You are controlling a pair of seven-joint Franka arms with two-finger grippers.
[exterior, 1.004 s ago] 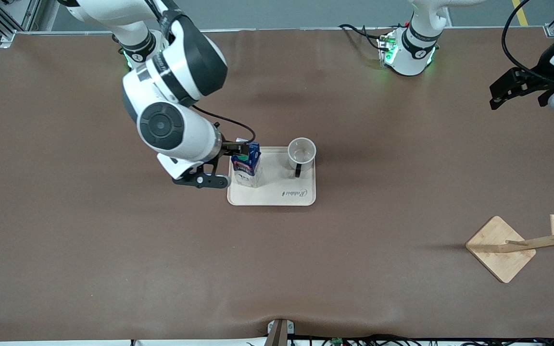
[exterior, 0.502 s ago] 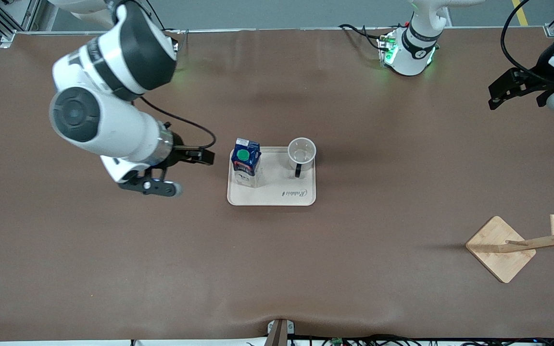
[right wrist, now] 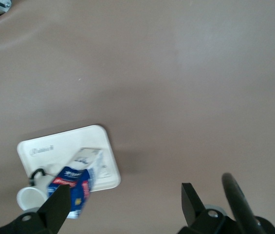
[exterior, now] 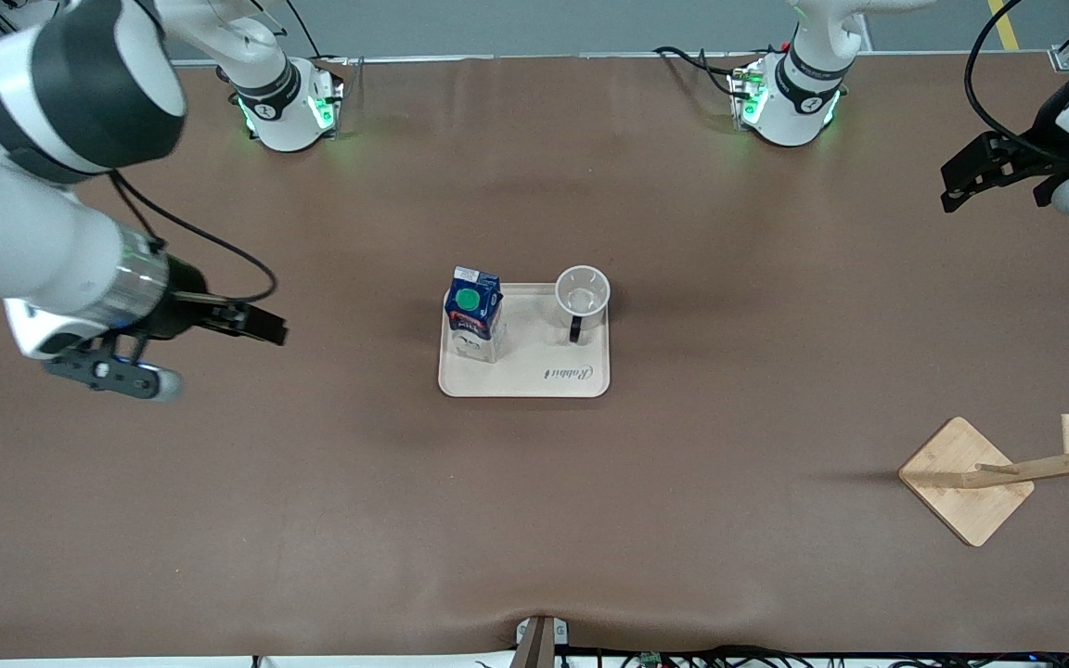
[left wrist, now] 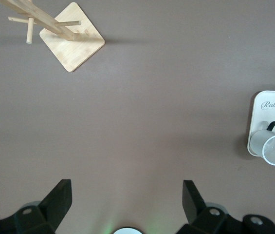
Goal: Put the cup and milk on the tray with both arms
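Standing on tray (exterior: 523, 380), milk (exterior: 473, 314), cup (exterior: 582, 296)

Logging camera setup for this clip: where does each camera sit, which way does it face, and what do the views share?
Front view: high across the table, facing both bases; right claw and left claw are up over bare table.
Left wrist view: looks down past its open claw at the wooden rack.
Right wrist view: looks down past its open claw.
All three share the cream rectangular tray and white mug; front and right wrist also show the blue milk carton.
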